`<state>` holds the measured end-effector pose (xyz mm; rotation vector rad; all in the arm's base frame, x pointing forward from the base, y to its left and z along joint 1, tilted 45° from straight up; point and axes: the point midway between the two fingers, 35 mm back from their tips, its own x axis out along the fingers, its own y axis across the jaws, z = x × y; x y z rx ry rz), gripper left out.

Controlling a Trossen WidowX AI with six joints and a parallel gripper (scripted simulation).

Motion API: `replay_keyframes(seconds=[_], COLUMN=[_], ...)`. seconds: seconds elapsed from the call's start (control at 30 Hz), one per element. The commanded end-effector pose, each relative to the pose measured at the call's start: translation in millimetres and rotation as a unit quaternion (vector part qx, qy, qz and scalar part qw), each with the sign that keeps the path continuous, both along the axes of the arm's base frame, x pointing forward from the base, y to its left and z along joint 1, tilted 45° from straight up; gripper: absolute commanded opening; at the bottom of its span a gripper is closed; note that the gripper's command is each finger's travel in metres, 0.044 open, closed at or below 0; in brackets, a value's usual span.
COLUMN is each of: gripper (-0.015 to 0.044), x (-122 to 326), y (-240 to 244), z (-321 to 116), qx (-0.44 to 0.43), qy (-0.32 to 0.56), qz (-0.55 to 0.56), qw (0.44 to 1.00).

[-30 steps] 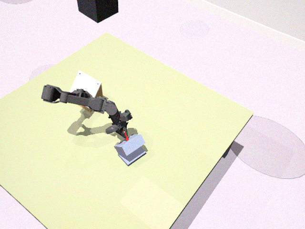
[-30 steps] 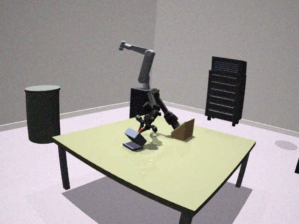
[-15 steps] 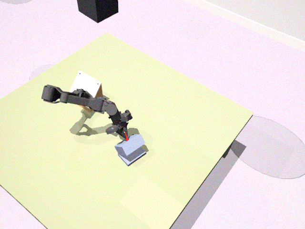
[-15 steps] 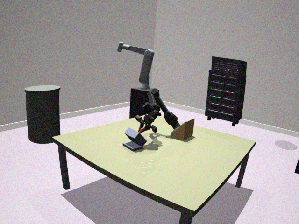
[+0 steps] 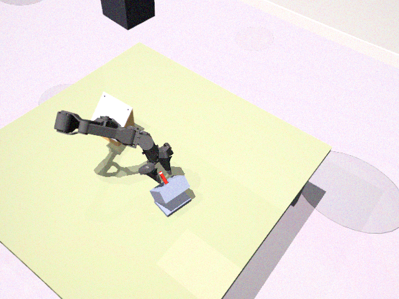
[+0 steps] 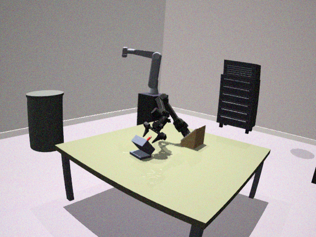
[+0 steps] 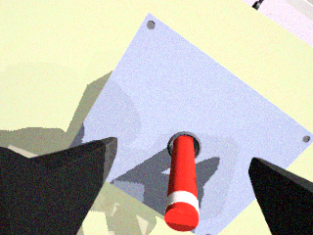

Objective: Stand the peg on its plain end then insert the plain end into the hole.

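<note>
Wrist view, red peg (image 5: 164, 178) (image 6: 148, 138) (image 7: 182, 171) standing in the sloped panel's (image 5: 172, 188) (image 6: 144, 143) (image 7: 205, 88) hole (image 7: 200, 147), white-banded end outward, end effector (image 5: 165, 177) (image 6: 148, 139) (image 7: 183, 155) spread apart around it, touching neither side

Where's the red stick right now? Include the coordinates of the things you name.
In the wrist view, the red stick (image 5: 163, 178) (image 6: 148, 138) (image 7: 183, 168) pokes out of the hole in the pale blue panel (image 5: 172, 189) (image 6: 139, 140) (image 7: 205, 83), between the end effector's two spread fingers.

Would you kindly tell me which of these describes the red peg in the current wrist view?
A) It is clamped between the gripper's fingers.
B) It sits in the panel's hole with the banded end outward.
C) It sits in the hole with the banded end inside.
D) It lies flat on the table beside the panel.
B: the red peg rises from the hole's ring, its white band near the outer end.
</note>
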<state>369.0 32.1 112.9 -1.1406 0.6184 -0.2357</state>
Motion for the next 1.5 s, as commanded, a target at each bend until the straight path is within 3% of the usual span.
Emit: replay_keyframes(seconds=[0.0,1.47], gripper=[0.044,0.044], x=[-3.4,-50.2], y=[2.1,40.3], z=[2.6,15.5], qx=[0.003,0.003], qy=[-0.002,0.013], qz=[-0.003,-0.002], qw=[1.0,1.0])
